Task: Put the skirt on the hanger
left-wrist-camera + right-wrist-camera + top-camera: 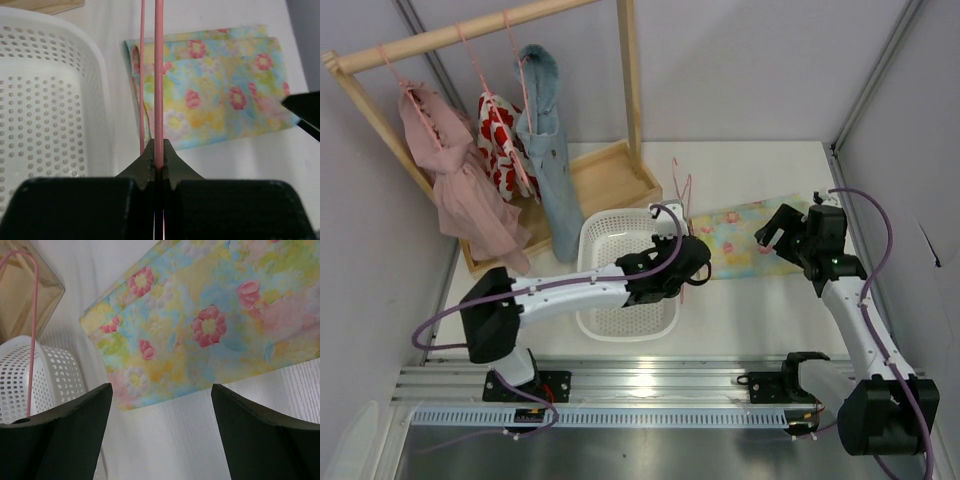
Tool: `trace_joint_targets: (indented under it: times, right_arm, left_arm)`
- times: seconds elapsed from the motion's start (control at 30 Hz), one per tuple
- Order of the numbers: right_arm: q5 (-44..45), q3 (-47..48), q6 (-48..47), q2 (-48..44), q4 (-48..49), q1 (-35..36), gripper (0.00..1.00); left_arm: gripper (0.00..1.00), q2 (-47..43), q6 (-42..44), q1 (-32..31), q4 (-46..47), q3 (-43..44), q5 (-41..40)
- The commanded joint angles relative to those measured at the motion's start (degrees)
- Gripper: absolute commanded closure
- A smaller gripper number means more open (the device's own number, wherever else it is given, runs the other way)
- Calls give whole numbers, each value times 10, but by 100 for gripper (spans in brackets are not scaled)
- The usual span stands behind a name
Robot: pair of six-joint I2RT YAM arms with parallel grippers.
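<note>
Bottom centre, the left hand [159,159] pinches the thin pink wire of the hanger [159,75]. Upper right beyond it, the skirt [220,85] lies folded flat on the white worktop [240,165], pale yellow and turquoise with pink flowers. The right hand [161,405] hangs spread over its edge.

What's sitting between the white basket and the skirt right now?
The pink hanger, held in the left pincer, stands between the basket and the skirt; the top view shows it best.
</note>
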Motion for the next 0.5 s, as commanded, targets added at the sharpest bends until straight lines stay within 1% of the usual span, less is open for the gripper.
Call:
trace_joint_targets:
  times: [0.0,0.03,0.1,0.17,0.27,0.3,0.37,0.4,0.47]
  right_arm:
    - [-46,-13,12,-9,2,-13,13]
    - [-47,-16,13,-7,8,-29,13]
    - [-48,-23,12,3,16,-31,14]
    - [-72,-31,3,11,43,-28,15]
    - [-99,-36,-5,33,85,-20,16]
    - [-99,-36,-12,45,93,6,16]
    - [-95,-31,-21,59,115,26,16]
    - [-91,-30,-31,67,137,50,16]
    - [-80,-22,-41,94,155,70,17]
  left_arm:
    - [100,31,-36,-1,75,24,-110]
    - [100,42,-33,-3,80,26,-118]
    - [100,78,-31,-6,68,51,-140]
    - [100,95,-35,-7,56,67,-144]
    - [100,119,-41,-7,64,65,-133]
    - [100,124,-46,-7,62,65,-131]
    - [100,139,-57,-7,55,63,-123]
    - [100,141,-57,-6,60,48,-118]
    - [100,140,-57,-6,77,38,-110]
